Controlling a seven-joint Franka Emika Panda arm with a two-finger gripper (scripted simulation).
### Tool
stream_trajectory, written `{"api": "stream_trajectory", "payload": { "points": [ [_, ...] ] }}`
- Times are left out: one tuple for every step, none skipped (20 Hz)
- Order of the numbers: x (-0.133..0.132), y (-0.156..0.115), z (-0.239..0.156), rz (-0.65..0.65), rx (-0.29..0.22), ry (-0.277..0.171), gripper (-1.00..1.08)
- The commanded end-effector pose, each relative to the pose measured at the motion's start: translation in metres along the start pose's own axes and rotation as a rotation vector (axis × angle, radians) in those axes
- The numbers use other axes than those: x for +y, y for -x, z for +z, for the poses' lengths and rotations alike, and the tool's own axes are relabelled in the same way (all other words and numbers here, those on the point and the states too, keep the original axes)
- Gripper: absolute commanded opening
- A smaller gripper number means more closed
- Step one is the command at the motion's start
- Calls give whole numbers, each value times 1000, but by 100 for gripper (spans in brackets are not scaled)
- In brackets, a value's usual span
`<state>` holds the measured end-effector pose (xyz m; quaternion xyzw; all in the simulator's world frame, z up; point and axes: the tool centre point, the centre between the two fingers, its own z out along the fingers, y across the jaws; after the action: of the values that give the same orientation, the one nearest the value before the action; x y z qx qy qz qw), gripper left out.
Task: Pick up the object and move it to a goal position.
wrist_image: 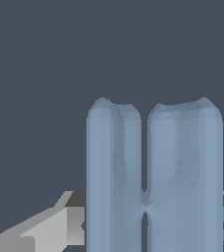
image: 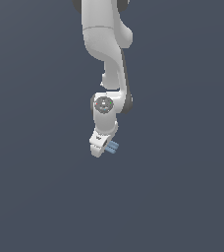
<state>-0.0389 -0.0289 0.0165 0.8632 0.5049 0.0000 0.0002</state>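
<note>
The object point(wrist_image: 153, 177), a light-blue flat oblong block w/ two lengthwise ridges split by a narrow groove, is seen close up in the wrist view, rounded at its far end and flanked on both sides by grey fingers point(wrist_image: 50, 231), which are pressed against its sides. In the exterior view the object point(image: 112, 146) is seen as a small blue piece sticking out from the white hand toward the exterior view's right, much narrower than the hand itself. The gripper point(image: 104, 147) is clenched on the object, w/ the block held between the fingers; contact is shown at both sides in the wrist view. Whether the object is lifted off the surface can't be told, as no shadow or edge is shown under it. The arm point(image: 106, 44) is seen coming down from the top of the exterior view, white w/ dark joints, a round wrist cap point(image: 103, 104) facing the camera. The ground point(image: 35, 197) is a plain dark blue-grey, approx. uniform throughout.
</note>
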Motion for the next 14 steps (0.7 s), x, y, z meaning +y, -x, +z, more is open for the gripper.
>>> {"api": "stream_trajectory", "payload": {
  "points": [
    [0, 0, 1, 0, 0, 0, -100],
    [0, 0, 1, 0, 0, 0, -100],
    [0, 0, 1, 0, 0, 0, -100],
    [0, 0, 1, 0, 0, 0, -100],
    [0, 0, 1, 0, 0, 0, -100],
    [0, 0, 1, 0, 0, 0, -100],
    [0, 0, 1, 0, 0, 0, -100],
    [0, 0, 1, 0, 0, 0, -100],
    [0, 0, 0, 0, 0, 1, -100],
    [1, 0, 0, 0, 0, 1, -100],
    [1, 0, -1, 0, 0, 1, -100],
    [3, 1, -1, 0, 0, 1, -100],
    [5, 1, -2, 0, 0, 1, -100],
    [7, 2, -3, 0, 0, 1, -100]
  ]
}}
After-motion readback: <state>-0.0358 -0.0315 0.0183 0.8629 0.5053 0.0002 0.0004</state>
